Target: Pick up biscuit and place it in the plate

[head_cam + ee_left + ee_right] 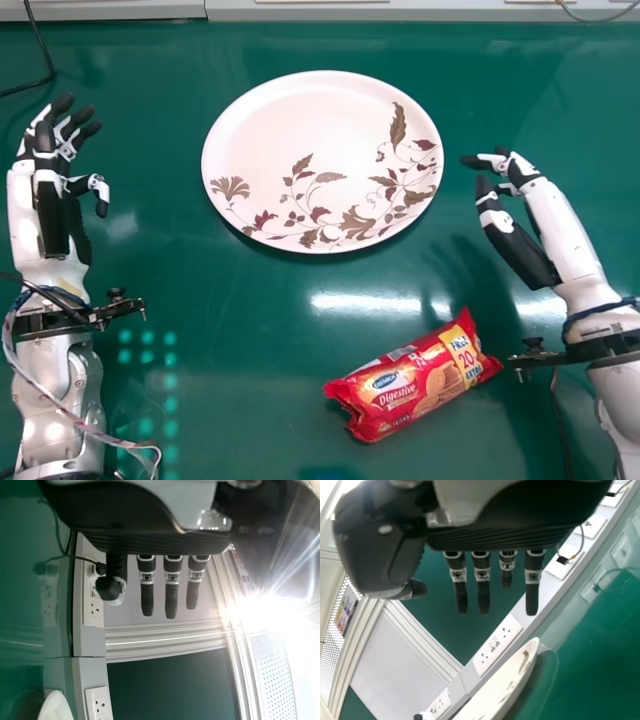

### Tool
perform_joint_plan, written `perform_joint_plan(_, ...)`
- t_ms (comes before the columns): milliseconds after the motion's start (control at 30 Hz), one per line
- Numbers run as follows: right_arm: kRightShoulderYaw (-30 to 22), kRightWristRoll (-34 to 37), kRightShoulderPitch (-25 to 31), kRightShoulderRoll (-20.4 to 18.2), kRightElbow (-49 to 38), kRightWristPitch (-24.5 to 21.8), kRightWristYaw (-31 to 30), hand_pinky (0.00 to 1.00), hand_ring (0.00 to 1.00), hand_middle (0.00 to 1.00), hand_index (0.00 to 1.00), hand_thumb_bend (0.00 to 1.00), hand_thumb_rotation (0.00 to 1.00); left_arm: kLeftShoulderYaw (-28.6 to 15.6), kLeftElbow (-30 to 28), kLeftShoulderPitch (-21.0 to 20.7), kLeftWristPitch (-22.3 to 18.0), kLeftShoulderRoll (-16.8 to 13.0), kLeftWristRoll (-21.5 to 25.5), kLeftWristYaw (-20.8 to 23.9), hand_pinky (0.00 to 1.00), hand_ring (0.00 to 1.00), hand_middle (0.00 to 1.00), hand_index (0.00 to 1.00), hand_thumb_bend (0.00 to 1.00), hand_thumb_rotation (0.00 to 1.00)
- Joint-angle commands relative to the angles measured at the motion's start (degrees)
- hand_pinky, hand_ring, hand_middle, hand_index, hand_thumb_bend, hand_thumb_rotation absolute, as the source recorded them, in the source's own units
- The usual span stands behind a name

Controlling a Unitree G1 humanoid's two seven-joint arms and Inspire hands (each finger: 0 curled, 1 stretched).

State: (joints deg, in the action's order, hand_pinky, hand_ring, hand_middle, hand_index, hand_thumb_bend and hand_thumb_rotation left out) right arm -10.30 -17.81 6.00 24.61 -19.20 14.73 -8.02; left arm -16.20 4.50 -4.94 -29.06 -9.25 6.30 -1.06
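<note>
Well, here we are at the pick-up stage, by the look of it, with the black-and-white robotic right hand (pixel 518 250) released and empty, fingers stretched out loosely. Nearer the robot than that hand, and off to its left, lies the red and yellow plastic-wrapped biscuit packet (pixel 415 385), slanted on the glossy green tabletop (pixel 240 330). Left of the same hand, well beyond the packet, sits the big white oval plate with brown and maroon leaves (pixel 290 130), waiting for its delivery! Across on the plate's other side, the matching left hand (pixel 50 200) is relaxed and grasping nothing.

Now, the danger: the right hand has to draw back to the packet, and a low approach could let the black wrist bracket (pixel 590 348) nudge it away. A slick wrapper might slip from an off-centre pinch, too much squeeze could crack the biscuits, and a shallow lift could clip the rim.

The count, then: one packet, one plate, two hands, both unladen.
</note>
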Motion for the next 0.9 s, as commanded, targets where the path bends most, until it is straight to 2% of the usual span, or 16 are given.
perform_joint_plan(0,-0.2,1.3,0.6,0.8,-0.3,1.1,-0.9,0.71,0.80,0.83,0.82,0.45,0.32,-0.5,1.7,3.7,0.2,-0.1,-0.3,-0.3,0.00,0.85,0.85,0.90,0.70,0.97)
perform_joint_plan(233,-0.7,3.7,0.2,3.3,-0.5,1.6,-4.3,0.71,0.80,0.84,0.83,0.47,0.35,-0.9,-0.5,4.9,1.6,-0.3,-0.2,0.0,0.00,0.88,0.87,0.90,0.70,0.98)
perform_joint_plan(367,-1.2,8.2,0.6,6.1,-1.7,0.4,-9.4,0.73,0.81,0.85,0.84,0.62,0.44,-0.9,-1.7,5.5,3.0,-0.2,-0.2,0.2,0.00,0.89,0.87,0.92,0.69,0.97)
perform_joint_plan(467,-2.2,12.2,1.0,8.4,-2.7,-0.5,-13.6,0.74,0.82,0.86,0.84,0.78,0.44,-0.9,-2.0,5.7,3.1,-0.2,-0.4,0.1,0.00,0.88,0.87,0.91,0.69,0.97)
perform_joint_plan(600,-3.9,15.6,2.2,12.0,-5.0,-2.1,-18.8,0.75,0.84,0.87,0.85,0.91,0.49,-0.9,-1.1,5.5,2.3,-0.7,-0.6,-0.4,0.00,0.90,0.88,0.93,0.65,1.00)
perform_joint_plan(867,-7.6,19.3,3.1,19.1,-8.9,-4.8,-27.8,0.75,0.86,0.91,0.90,0.97,0.48,-0.9,-0.5,5.6,1.6,-1.1,-0.3,-1.4,0.00,0.91,0.89,0.94,0.65,1.00)
